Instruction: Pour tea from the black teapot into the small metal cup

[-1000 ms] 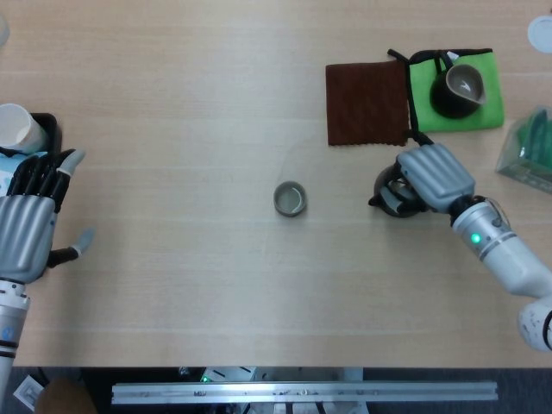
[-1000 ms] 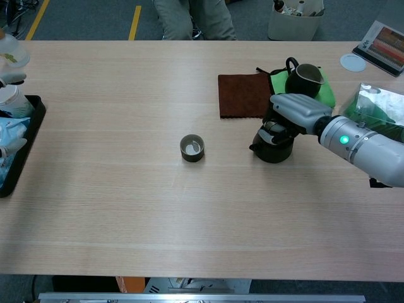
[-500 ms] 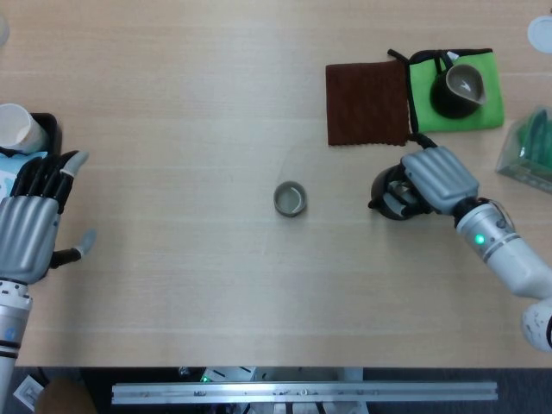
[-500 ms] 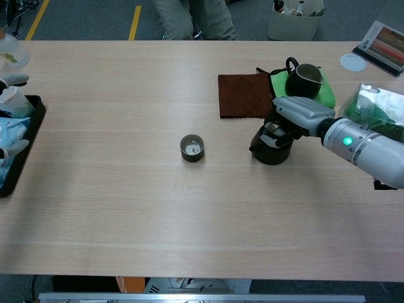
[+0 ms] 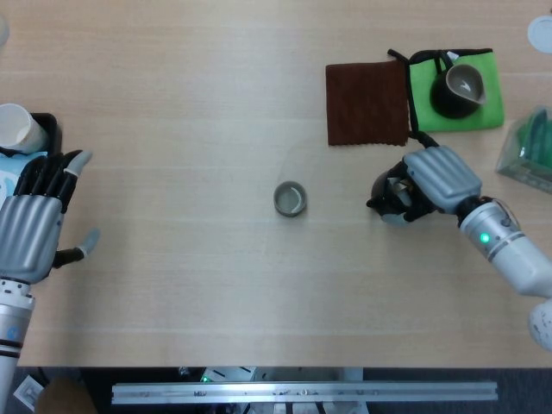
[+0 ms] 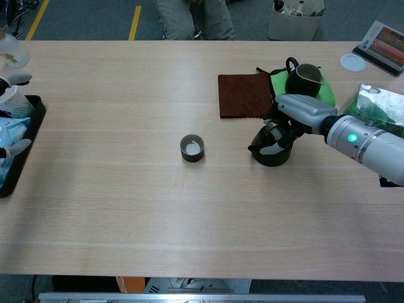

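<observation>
Right hand is wrapped over the black teapot, fingers curled around it as it sits on the tabletop toward the right edge, just below the brown cloth. The small metal cup stands alone mid-table, well apart to the teapot's left. Left hand hovers at the left edge, fingers stretched out, holding nothing.

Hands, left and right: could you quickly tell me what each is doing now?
Left hand: open, fingers apart, holding nothing.
Right hand: grips the black teapot.
</observation>
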Controlling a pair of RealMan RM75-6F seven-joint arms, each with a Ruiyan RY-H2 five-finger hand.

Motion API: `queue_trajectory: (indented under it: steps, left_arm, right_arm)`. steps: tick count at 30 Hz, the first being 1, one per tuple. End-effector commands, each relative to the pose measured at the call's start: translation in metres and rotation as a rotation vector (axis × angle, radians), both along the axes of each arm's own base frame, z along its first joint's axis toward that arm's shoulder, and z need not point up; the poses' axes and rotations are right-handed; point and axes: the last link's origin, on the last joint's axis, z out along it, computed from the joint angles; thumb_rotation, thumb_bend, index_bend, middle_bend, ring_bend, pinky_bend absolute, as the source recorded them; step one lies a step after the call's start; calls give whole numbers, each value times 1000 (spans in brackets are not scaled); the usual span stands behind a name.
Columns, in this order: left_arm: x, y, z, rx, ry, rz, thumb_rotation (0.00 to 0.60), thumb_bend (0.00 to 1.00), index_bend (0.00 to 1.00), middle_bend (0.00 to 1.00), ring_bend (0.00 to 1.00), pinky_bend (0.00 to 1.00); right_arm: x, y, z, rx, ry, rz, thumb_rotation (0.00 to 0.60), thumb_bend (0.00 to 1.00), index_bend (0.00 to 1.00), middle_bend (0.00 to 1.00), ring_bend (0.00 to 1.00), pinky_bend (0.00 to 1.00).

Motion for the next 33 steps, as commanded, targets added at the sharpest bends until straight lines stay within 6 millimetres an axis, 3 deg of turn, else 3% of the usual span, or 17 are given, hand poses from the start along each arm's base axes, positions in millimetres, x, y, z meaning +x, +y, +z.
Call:
queue_trajectory:
  steps: [1,11,17,33]
  left_arm:
    - [0,0,0,-1,0,-1,600,270,28,101,79,89]
    - [1,0,0,-4,1,-1,600,270,28,101,79,88]
    - [1,0,-1,-7,4,-1,600,270,28,101,78,88]
    - [1,0,-1,-15,4,3,600,270,28,101,79,88]
  right_arm:
    - [0,0,1,5,8,6,490,0,755,698,754,65]
    - [1,0,4,15,31,20,483,0,637,571,552,38]
    - [2,0,6,19,40,26,484,0,581,516,488,37]
    - [5,2,10,15,55,48,483,0,329,292,225,11]
